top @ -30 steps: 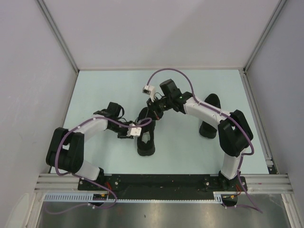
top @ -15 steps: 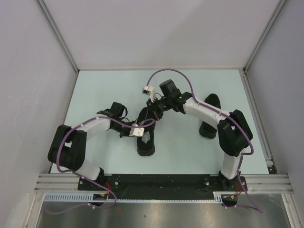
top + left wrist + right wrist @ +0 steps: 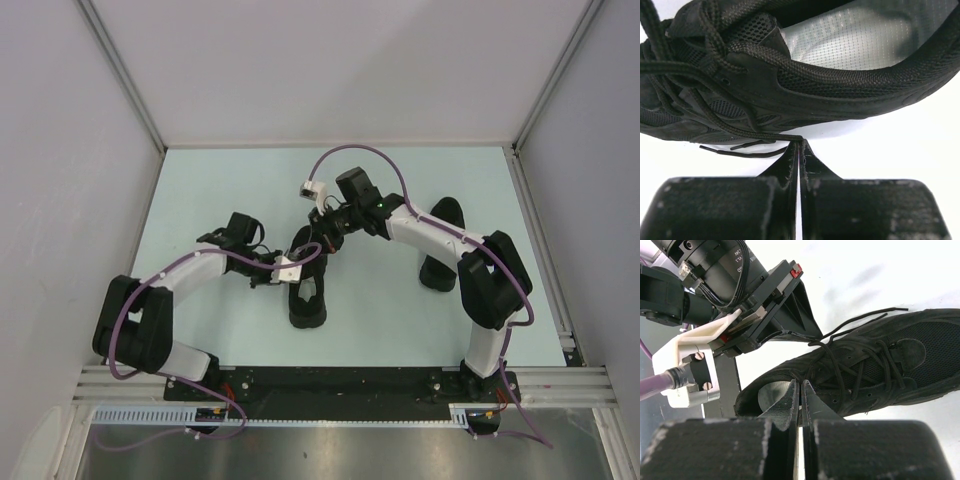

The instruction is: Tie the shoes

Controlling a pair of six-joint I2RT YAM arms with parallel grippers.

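Note:
The black sneaker [image 3: 306, 303] lies in the middle of the table, grey insole up. My left gripper [image 3: 283, 280] is at its left side, shut on a thin black lace [image 3: 765, 134] that runs taut from the eyelets to the fingertips [image 3: 799, 142]. A loose lace end [image 3: 740, 151] lies on the table below. My right gripper [image 3: 325, 240] is at the shoe's far end. Its jaws are shut in front of the shoe's collar [image 3: 801, 386]; I cannot tell whether a lace is between them. The right wrist view shows the shoe [image 3: 880, 365] and the left gripper [image 3: 812, 336] pinching the lace.
A second black shoe-like shape [image 3: 446, 214] lies at the right, partly hidden under the right arm [image 3: 440, 240]. Grey walls close the table on three sides. The arm bases stand on a rail [image 3: 340, 385] at the near edge.
My left arm shifted slightly toward the shoe and its gripper closed on the lace. The right arm and the shoe have not visibly moved.

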